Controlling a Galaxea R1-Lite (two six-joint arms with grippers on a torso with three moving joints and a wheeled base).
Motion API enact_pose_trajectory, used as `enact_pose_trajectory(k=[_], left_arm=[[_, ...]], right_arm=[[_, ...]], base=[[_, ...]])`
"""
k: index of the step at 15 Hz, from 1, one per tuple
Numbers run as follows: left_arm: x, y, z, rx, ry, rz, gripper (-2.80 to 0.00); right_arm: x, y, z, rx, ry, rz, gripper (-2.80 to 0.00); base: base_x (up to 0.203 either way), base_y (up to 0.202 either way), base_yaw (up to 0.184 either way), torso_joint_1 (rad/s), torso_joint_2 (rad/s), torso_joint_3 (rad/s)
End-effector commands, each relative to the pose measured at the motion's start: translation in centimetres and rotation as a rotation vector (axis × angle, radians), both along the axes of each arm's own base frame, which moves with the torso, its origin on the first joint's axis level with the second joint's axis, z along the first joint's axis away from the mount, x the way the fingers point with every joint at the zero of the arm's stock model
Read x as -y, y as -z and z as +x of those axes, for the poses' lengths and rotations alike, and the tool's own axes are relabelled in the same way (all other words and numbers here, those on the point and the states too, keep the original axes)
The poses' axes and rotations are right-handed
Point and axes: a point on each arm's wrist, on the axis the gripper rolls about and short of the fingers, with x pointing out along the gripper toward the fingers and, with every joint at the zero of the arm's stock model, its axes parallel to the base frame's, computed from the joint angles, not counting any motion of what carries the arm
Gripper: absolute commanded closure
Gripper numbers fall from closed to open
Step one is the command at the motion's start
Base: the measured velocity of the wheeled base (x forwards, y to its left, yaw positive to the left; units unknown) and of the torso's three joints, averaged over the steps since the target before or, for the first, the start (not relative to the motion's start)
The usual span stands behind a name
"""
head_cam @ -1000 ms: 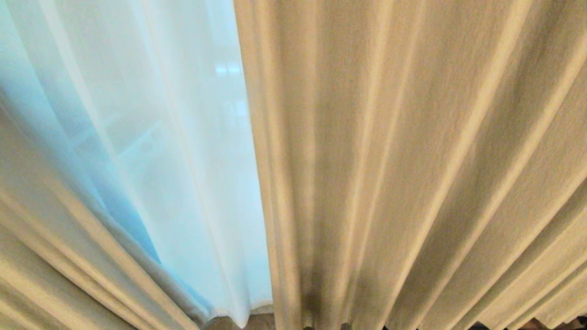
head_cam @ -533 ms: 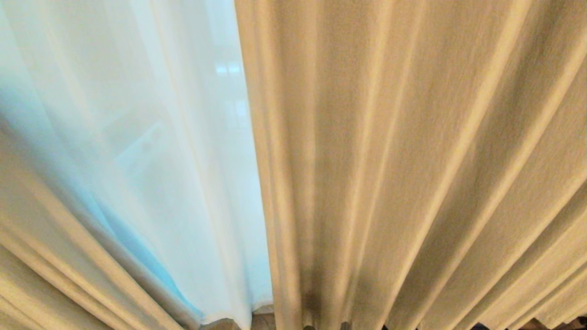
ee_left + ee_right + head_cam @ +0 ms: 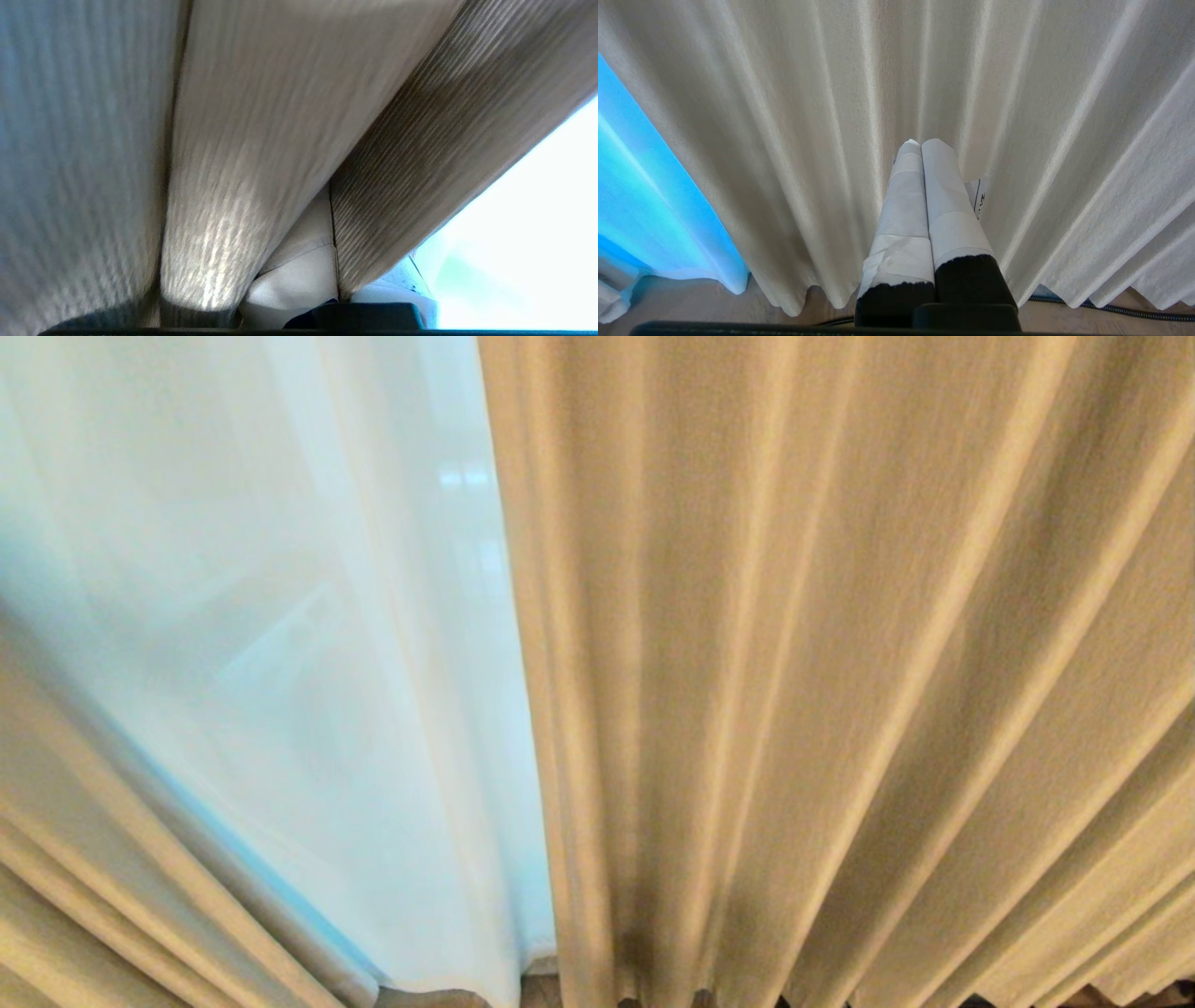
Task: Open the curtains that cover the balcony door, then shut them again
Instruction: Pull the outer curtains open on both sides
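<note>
Hanging across the whole head view: thick cream drape [image 3: 840, 663] on the right, sheer white panel [image 3: 280, 616] in the left gap, another drape fold [image 3: 112, 896] at near left. Folds run vertically; no arm visible here.

Left wrist view: left gripper clenched, buried among drape folds [image 3: 261, 140]; whether it pinches cloth I cannot tell. It is the nearer arm to the gap.

Right wrist view: right gripper [image 3: 922, 144] clenched on nothing, tips just before the drape [image 3: 784, 116]. A small tag [image 3: 978, 198] shows writing, unreadable.
</note>
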Motion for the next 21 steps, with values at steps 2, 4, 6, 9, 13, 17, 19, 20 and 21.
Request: enact_pose_trajectory(k=[2, 4, 6, 9, 13, 17, 19, 20, 21], left_arm=[[-0.9, 0.9, -0.1, -0.014, -0.016, -0.017, 0.0], [-1.4, 1.2, -0.3, -0.019, -0.027, -0.023, 0.0], [-1.7, 1.4, -0.6, -0.022, -0.038, -0.026, 0.0], [-1.6, 2.1, -0.7, -0.036, -0.038, -0.042, 0.0], [-0.8, 2.7, -1.0, -0.01, -0.028, -0.017, 0.0], [1.6, 0.5, -0.6, 0.026, 0.02, 0.021, 0.0], [4.0, -1.3, -0.3, 0.055, 0.069, 0.05, 0.0], [5.5, -2.2, -0.2, 0.068, 0.099, 0.06, 0.0], [7.2, -3.0, -0.1, 0.077, 0.137, 0.066, 0.0]], right_arm=[[0.0, 0.0, 0.0, 0.0, -0.001, -0.001, 0.0], [0.0, 0.0, 0.0, 0.0, -0.001, -0.001, 0.0], [0.0, 0.0, 0.0, 0.0, -0.001, -0.001, 0.0], [0.0, 0.0, 0.0, 0.0, -0.001, -0.001, 0.0], [0.0, 0.0, 0.0, 0.0, -0.001, -0.001, 0.0], [0.0, 0.0, 0.0, 0.0, -0.001, -0.001, 0.0], [0.0, 0.0, 0.0, 0.0, -0.001, -0.001, 0.0], [0.0, 0.0, 0.0, 0.0, -0.001, -0.001, 0.0], [0.0, 0.0, 0.0, 0.0, -0.001, -0.001, 0.0]], base=[[0.0, 0.0, 0.0, 0.0, 0.0, 0.0], [0.0, 0.0, 0.0, 0.0, 0.0, 0.0], [0.0, 0.0, 0.0, 0.0, 0.0, 0.0], [0.0, 0.0, 0.0, 0.0, 0.0, 0.0], [0.0, 0.0, 0.0, 0.0, 0.0, 0.0], [0.0, 0.0, 0.0, 0.0, 0.0, 0.0], [0.0, 0.0, 0.0, 0.0, 0.0, 0.0], [0.0, 0.0, 0.0, 0.0, 0.0, 0.0], [0.0, 0.0, 0.0, 0.0, 0.0, 0.0]])
